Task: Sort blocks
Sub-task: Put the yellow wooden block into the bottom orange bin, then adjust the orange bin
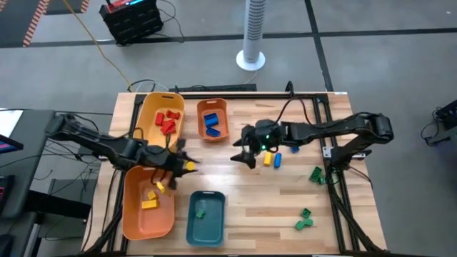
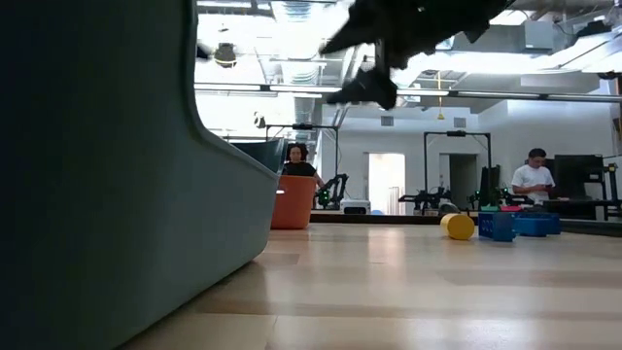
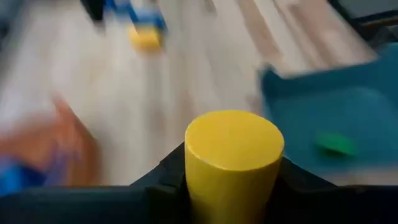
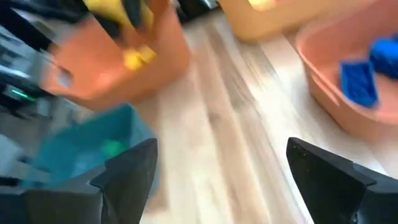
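Yellow block (image 3: pixel 233 155) hides left pincer's (image 3: pixel 231 180) fingertips.

Floor: grey concrete floor (image 1: pixel 371 21) with dark seams around the counter.
Counter: pale wood-plank counter (image 1: pixel 250 193).
Far side: white tower fan (image 1: pixel 253 36); black crate (image 1: pixel 132 20) with cables.
Room beyond: white walls, ceiling lights, two seated people at desks.

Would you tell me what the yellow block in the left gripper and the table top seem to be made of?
Yellow block: likely smooth plastic, uniform saturated colour with a soft sheen. Table top: apparently light wood or wood laminate, with plank seams and grain lines.
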